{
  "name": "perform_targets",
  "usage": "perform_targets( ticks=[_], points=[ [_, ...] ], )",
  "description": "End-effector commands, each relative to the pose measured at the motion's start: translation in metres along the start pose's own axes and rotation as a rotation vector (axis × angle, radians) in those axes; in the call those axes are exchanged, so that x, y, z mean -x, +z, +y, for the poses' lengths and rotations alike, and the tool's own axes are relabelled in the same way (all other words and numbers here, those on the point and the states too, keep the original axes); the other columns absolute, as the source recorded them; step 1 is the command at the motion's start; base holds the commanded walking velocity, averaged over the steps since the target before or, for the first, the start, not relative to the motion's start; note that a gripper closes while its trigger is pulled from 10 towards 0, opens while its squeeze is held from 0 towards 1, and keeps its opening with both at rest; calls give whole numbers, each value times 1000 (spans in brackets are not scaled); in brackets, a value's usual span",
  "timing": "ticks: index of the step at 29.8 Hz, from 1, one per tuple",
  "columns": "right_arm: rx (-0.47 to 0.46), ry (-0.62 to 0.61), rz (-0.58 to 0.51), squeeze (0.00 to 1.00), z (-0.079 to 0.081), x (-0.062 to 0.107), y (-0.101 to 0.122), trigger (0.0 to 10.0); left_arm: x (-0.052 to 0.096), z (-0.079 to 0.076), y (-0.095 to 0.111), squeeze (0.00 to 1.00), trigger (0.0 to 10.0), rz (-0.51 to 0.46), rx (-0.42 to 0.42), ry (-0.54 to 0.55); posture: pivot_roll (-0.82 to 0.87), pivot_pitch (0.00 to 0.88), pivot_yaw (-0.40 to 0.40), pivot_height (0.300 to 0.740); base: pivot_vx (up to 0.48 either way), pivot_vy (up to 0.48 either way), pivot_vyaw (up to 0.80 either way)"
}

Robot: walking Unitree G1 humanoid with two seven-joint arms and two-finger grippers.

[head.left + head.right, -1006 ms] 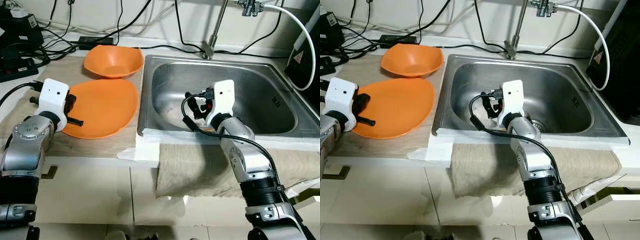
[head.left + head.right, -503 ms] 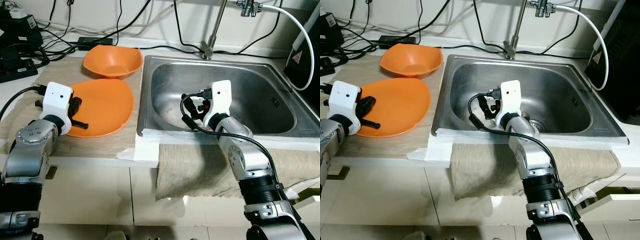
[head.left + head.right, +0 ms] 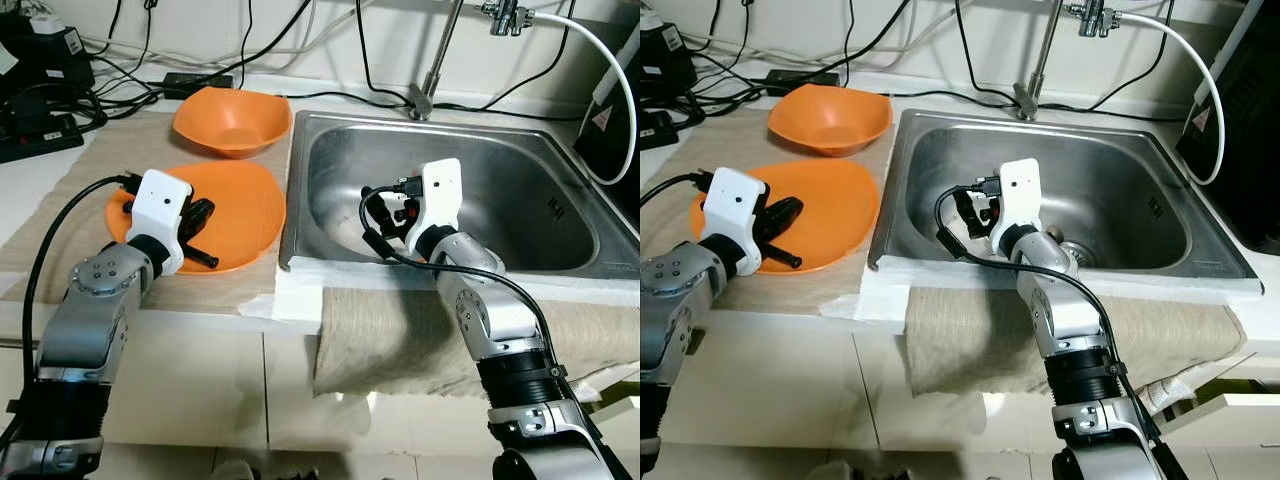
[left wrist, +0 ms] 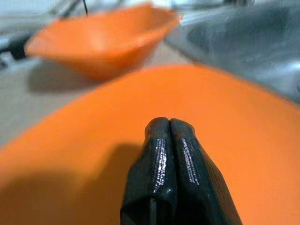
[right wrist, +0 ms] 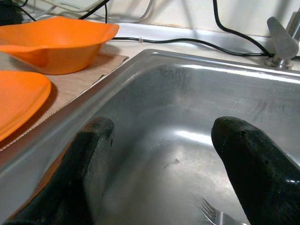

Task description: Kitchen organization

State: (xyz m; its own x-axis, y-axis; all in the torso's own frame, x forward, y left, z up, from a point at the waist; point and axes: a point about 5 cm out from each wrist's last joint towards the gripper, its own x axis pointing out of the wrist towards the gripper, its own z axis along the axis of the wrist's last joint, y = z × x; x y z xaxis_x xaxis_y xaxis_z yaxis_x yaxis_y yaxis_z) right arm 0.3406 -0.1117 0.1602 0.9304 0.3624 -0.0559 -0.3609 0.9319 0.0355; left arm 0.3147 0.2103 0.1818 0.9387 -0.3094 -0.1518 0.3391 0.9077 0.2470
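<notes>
An orange plate [image 3: 245, 205] lies on a beige mat left of the steel sink [image 3: 545, 190]. Behind the plate stands an orange bowl [image 3: 233, 120]. My left gripper [image 3: 203, 212] hovers low over the plate's left half. The left wrist view shows its fingers [image 4: 161, 140] pressed together with nothing between them, the plate [image 4: 234, 140] under them and the bowl [image 4: 103, 42] beyond. My right gripper [image 3: 393, 208] reaches into the sink's left part and stands open, its fingers [image 5: 91, 154] wide apart. A fork [image 5: 211, 214] lies on the sink floor below them.
A faucet [image 3: 432, 70] and a white hose [image 3: 590, 50] rise behind the sink. Black cables and a power strip [image 3: 40, 125] crowd the back left of the counter. A beige cloth [image 3: 400, 340] hangs over the counter's front edge.
My left arm has swung right, bringing its shut gripper further over the plate. The right gripper has stayed in the sink. The camera has shifted slightly.
</notes>
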Motion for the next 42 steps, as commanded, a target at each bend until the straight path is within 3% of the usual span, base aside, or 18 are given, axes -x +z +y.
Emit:
perform_targets(
  ticks=[1,3,11,16,23,31,36,42],
  points=[
    [6,-9,25,0,-3,2,-5,10000,-3,-1,24,0,10000,-81,-16,-9,92,0,-76,732,0,0,0],
    [5,-9,25,0,-2,1,-5,10000,-7,2,38,0,10000,-116,-46,6,95,0,-75,732,0,0,0],
    [4,-6,21,0,-1,-1,-3,10000,-20,7,53,0,10000,-106,-106,-14,89,0,-67,732,0,0,0],
    [1,-9,15,0,0,-1,-3,10000,-30,4,44,0,10000,4,-122,-61,82,0,-54,732,0,0,0],
    [-3,-19,13,0,0,0,-4,10000,-33,6,34,0,10000,114,-142,-92,76,0,-41,732,0,0,0],
    [-8,-25,15,0,0,0,-5,10000,-33,7,23,0,10000,197,-167,-117,76,0,-34,732,0,0,0],
    [-10,-23,19,0,1,0,-6,10000,-34,0,13,0,10000,259,-177,-170,76,0,-31,732,0,0,0],
    [-8,-25,22,0,0,0,-7,10000,-35,-9,13,0,10000,265,-177,-229,75,0,-30,732,0,0,0]
  ],
)
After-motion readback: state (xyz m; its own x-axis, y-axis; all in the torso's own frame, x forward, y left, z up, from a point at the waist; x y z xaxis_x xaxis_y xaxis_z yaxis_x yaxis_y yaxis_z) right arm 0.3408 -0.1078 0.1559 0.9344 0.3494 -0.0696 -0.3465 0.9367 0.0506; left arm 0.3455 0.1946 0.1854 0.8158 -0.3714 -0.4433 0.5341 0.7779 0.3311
